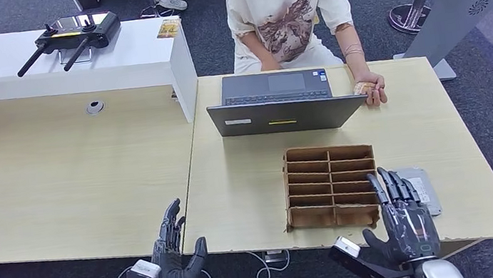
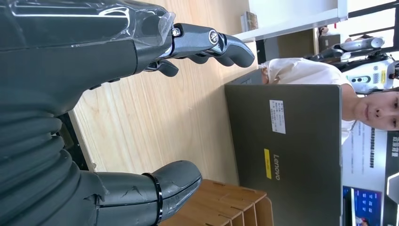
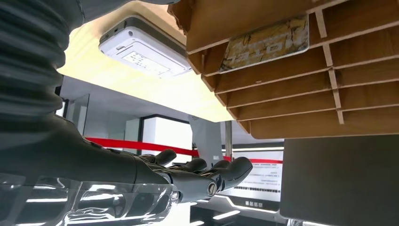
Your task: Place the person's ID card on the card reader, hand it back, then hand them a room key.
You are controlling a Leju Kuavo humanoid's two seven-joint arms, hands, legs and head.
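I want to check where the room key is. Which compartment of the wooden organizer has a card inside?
In the right wrist view, one card lies in an outer-row compartment of the wooden organizer, on the side toward the white card reader. The other visible compartments look empty.

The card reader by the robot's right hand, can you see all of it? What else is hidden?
- Card reader: head view, partly covered by the right hand.
- Card in the person's hand: too small to read.
- Wooden organizer: head view, slot contents hidden by dividers.
- Laptop: screen faces away.
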